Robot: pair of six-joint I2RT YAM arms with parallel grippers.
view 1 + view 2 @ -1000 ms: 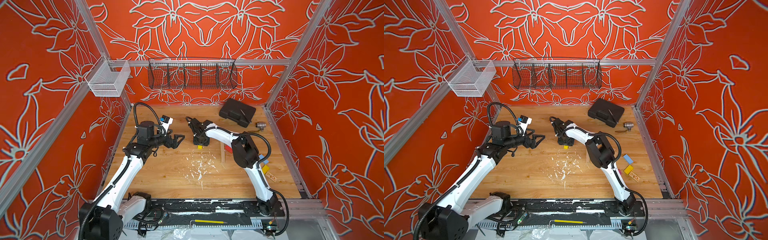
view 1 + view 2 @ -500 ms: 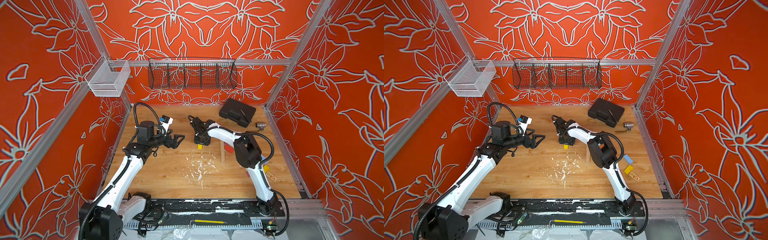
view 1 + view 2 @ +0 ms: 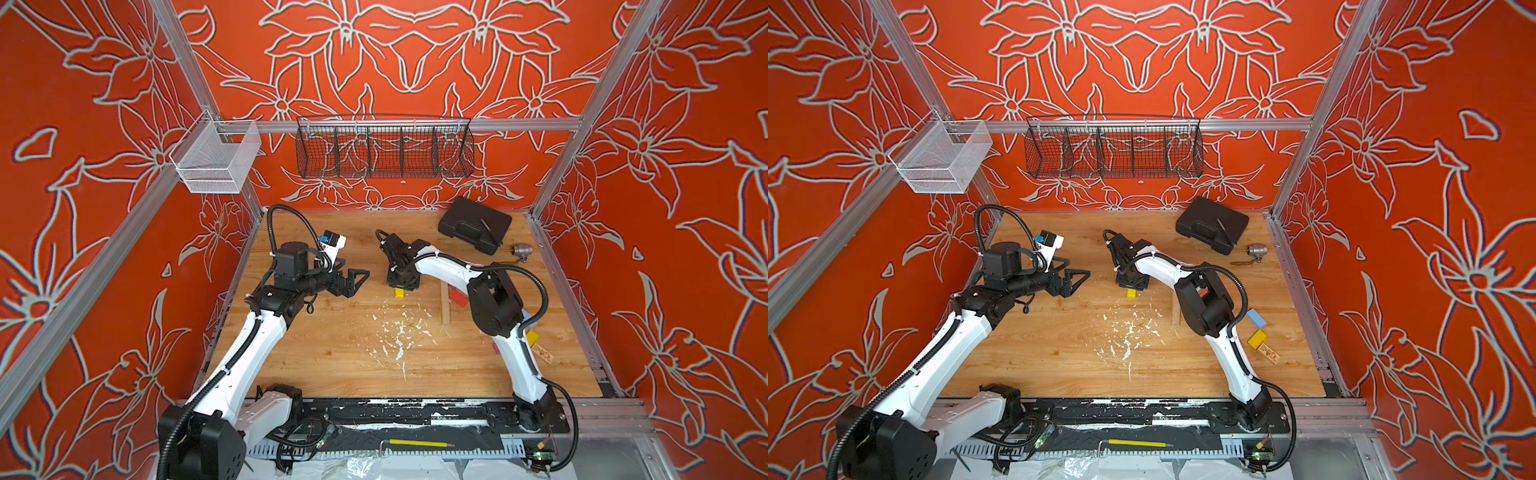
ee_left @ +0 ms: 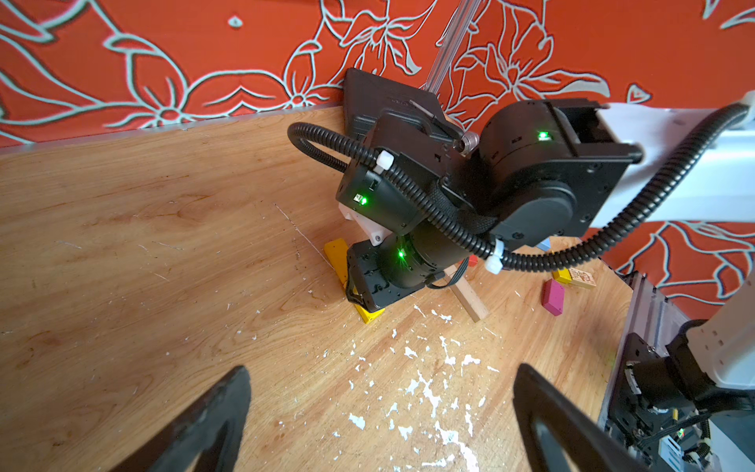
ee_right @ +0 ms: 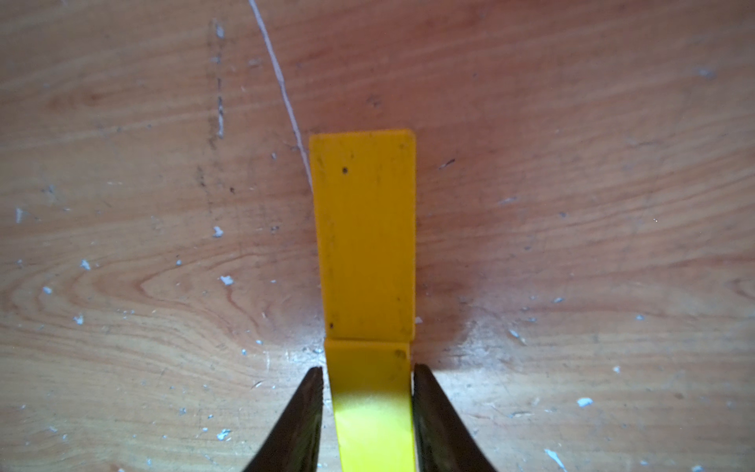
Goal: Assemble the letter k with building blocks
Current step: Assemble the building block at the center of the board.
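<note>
Right gripper (image 5: 367, 370) sits low over the mid-worktop (image 3: 332, 365). Its fingers (image 5: 300, 412) pinch the yellow block (image 5: 363, 237) by its long sides at one end, likely so it can be swung into place as a K stroke. Plain stick (image 4: 467, 296) lies near, perhaps the spine. Left gripper (image 4: 380, 372) hangs apart, fingers spread, empty, leaving room.

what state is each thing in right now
left gripper, open, empty, above the table
right gripper, shut on the yellow block
yellow block, flat on the table, gripped by its sides
wood block, flat, loose
magenta block, loose on the table
black case, shut, lying flat
</note>
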